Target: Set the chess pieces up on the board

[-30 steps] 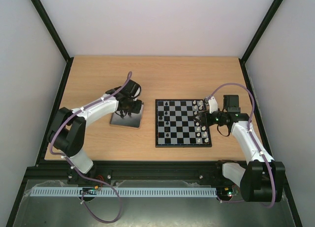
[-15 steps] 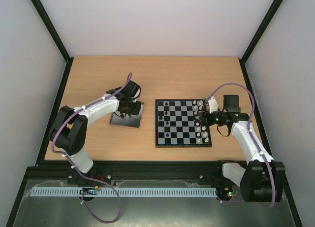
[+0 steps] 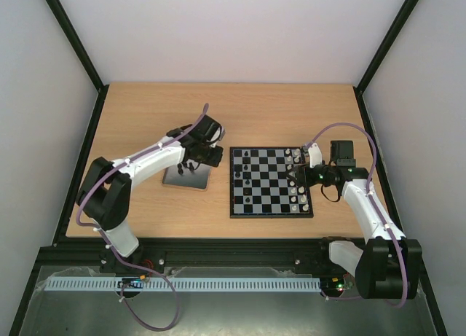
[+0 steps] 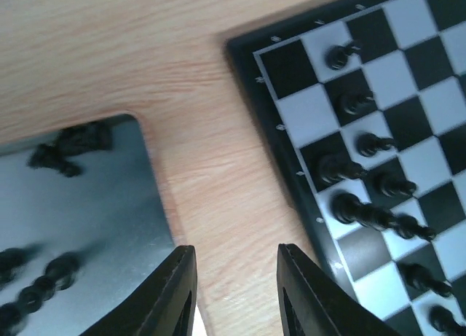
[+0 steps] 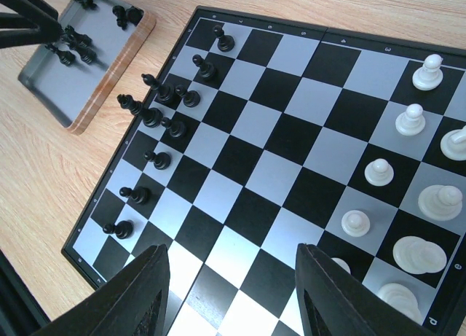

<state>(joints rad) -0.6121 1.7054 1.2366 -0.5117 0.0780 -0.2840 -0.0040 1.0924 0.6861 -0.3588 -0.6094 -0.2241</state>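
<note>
Along left edge of board (image 5: 273, 88), chess pieces (image 5: 149, 114) are set; more are left in tray (image 5: 65, 81). Left claw (image 4: 237, 252), right claw (image 5: 231, 252): open, empty.

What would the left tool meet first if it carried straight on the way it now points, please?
Probably the bare table, on the wooden strip between the tray and the board, though depth is unclear.

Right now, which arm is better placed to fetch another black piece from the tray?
Left: the left gripper hangs open beside the tray of chess pieces; the right gripper is across the board, near white pieces.
</note>
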